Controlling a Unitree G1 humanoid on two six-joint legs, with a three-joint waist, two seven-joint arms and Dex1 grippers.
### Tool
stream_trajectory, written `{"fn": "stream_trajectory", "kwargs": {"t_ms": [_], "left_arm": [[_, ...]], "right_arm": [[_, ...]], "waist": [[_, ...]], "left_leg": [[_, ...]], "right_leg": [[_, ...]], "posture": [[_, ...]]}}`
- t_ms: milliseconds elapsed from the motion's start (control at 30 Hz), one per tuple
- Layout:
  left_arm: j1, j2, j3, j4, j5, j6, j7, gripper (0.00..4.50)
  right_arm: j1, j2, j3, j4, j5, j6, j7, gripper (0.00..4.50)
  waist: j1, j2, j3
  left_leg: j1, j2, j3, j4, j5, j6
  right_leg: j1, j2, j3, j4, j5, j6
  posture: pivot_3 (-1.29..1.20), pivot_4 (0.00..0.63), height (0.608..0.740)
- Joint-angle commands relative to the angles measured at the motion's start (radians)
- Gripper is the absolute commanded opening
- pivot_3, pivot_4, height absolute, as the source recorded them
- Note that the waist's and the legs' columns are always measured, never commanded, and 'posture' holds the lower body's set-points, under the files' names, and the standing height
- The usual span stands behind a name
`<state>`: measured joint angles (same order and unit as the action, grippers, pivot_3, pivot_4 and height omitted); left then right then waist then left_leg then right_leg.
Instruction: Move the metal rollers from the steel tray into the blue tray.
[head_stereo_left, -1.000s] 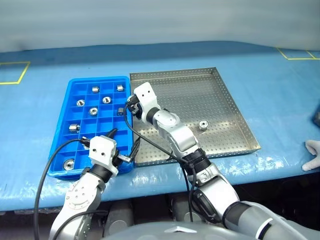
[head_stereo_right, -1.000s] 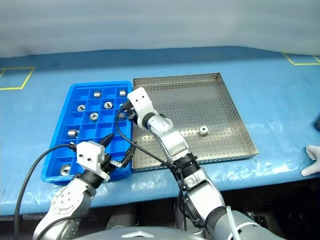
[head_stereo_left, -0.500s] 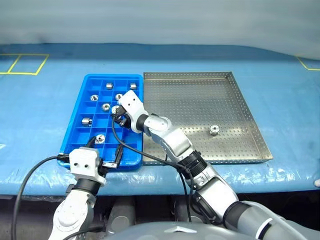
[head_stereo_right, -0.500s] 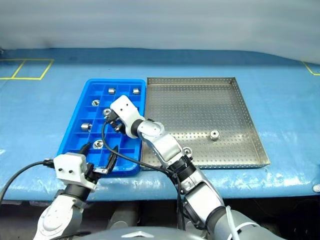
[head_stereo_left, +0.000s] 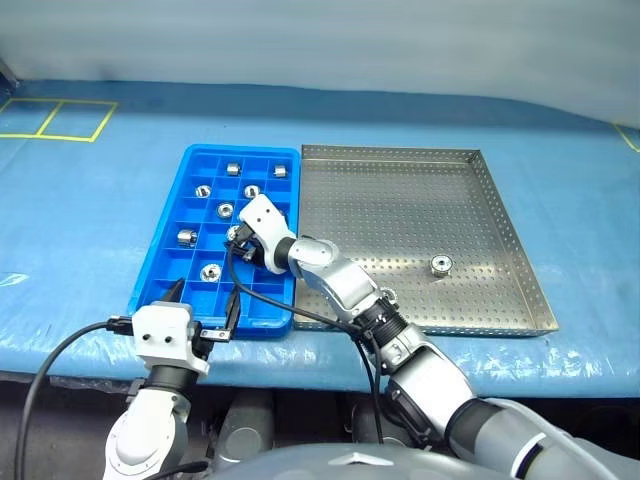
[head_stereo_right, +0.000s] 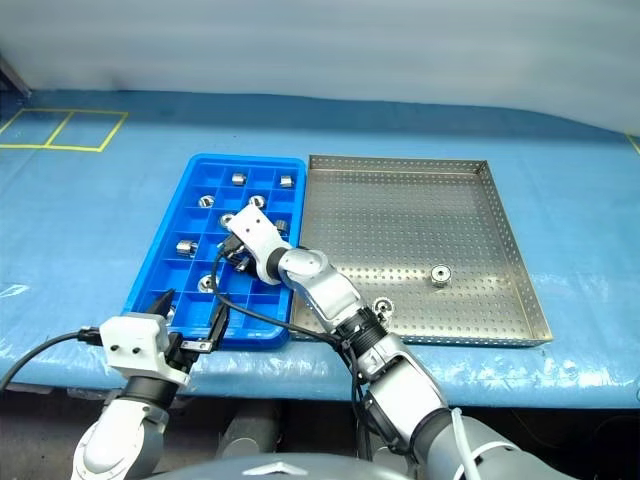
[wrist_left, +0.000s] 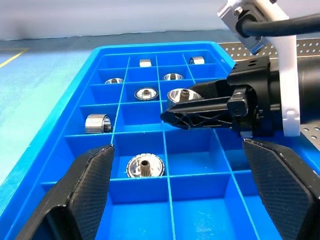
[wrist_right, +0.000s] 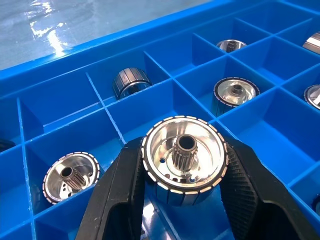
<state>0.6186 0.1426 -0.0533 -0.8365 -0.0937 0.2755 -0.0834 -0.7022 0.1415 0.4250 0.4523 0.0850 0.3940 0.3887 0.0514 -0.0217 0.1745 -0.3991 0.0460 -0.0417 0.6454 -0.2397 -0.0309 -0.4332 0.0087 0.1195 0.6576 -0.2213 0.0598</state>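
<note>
The blue tray (head_stereo_left: 240, 151) lies left of the steel tray (head_stereo_left: 400, 200), rims touching. Several metal rollers sit in its cells, among them one (head_stereo_left: 186, 237) near the left side. My right gripper (head_stereo_left: 238, 245) hangs low over the tray's middle cells, opening around a metal roller (wrist_right: 184, 165) whose toothed hub faces the wrist camera. That gripper also appears in the left wrist view (wrist_left: 200, 107). My left gripper (head_stereo_left: 205, 297) is open and holds nothing, at the blue tray's front rim. Two rollers lie in the steel tray, one (head_stereo_left: 439, 265) to the right and one (head_stereo_right: 382, 306) beside my right forearm.
Both trays rest on a table under a blue cover (head_stereo_left: 80, 220). Yellow tape lines (head_stereo_left: 60, 120) mark the far left. The table's front edge (head_stereo_left: 560, 365) runs just below the trays. A black cable (head_stereo_left: 300, 315) loops from my right wrist over the blue tray's corner.
The head view has swung, shifting the whole picture. My right gripper came down and further left into the blue tray with the roller. My left gripper drew back to the tray's front rim.
</note>
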Motion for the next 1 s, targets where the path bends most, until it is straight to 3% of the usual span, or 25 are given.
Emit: {"fn": "stream_trajectory", "kwargs": {"t_ms": [33, 167, 200, 333, 467, 733, 1000], "left_arm": [[0.0, -0.004, -0.014, -0.047, 0.006, -0.025, 0.0, 4.5], [0.0, -0.001, -0.018, -0.047, 0.004, -0.022, -0.009, 4.5], [-0.001, 0.0, -0.018, -0.046, 0.003, -0.023, -0.012, 4.5], [-0.015, 0.013, -0.02, -0.033, -0.014, -0.026, -0.04, 4.5], [-0.079, 0.035, -0.018, 0.002, -0.032, -0.009, -0.079, 4.5], [-0.206, 0.093, -0.04, 0.055, -0.09, 0.044, -0.176, 4.5], [-0.343, 0.128, -0.081, 0.115, -0.133, 0.097, -0.252, 4.5]], "right_arm": [[-0.056, 0.118, -0.036, 0.074, 0.001, -0.011, -0.041, 3.06], [-0.063, 0.105, -0.063, 0.072, 0.017, -0.017, -0.061, 4.37], [-0.062, 0.103, -0.067, 0.066, 0.02, -0.015, -0.064, 4.44], [-0.046, 0.079, -0.084, -0.032, 0.036, 0.005, -0.081, 4.44], [-0.009, 0.023, -0.117, -0.2, 0.04, 0.065, -0.117, 4.44], [0.099, -0.107, -0.241, -0.474, -0.003, 0.212, -0.218, 4.44], [0.242, -0.216, -0.348, -0.686, -0.043, 0.35, -0.301, 4.44]], "waist": [[0.001, 0.0, 0.0], [0.006, 0.0, 0.0], [0.008, 0.0, 0.0], [0.01, 0.0, 0.0], [0.006, 0.001, 0.0], [-0.024, 0.001, 0.0], [-0.117, 0.002, 0.0]], "left_leg": [[0.001, 0.0, 0.0, 0.0, 0.0, 0.0], [0.002, 0.0, 0.0, 0.001, 0.0, 0.0], [0.002, 0.0, 0.0, 0.002, 0.0, 0.0], [-0.001, 0.0, 0.0, 0.001, 0.0, 0.0], [-0.015, -0.001, 0.0, 0.002, 0.0, 0.0], [-0.015, 0.0, 0.0, 0.002, 0.0, 0.0], [-0.013, 0.0, 0.001, 0.004, 0.0, 0.0]], "right_leg": [[0.0, 0.0, 0.0, 0.0, 0.0, 0.0], [-0.002, -0.001, 0.0, -0.001, 0.0, 0.0], [-0.002, -0.001, 0.0, -0.001, 0.0, 0.0], [-0.003, -0.001, 0.0, -0.003, 0.0, 0.0], [-0.013, 0.0, 0.0, 0.0, 0.001, 0.001], [-0.012, 0.0, -0.001, 0.0, 0.001, 0.001], [-0.011, 0.0, 0.001, 0.002, 0.002, 0.003]], "posture": [[0.36, 0.15, 0.74], [0.34, 0.15, 0.74], [0.33, 0.15, 0.74], [0.31, 0.15, 0.74], [0.21, 0.15, 0.74], [0.06, 0.15, 0.74], [-0.08, 0.15, 0.74]]}}
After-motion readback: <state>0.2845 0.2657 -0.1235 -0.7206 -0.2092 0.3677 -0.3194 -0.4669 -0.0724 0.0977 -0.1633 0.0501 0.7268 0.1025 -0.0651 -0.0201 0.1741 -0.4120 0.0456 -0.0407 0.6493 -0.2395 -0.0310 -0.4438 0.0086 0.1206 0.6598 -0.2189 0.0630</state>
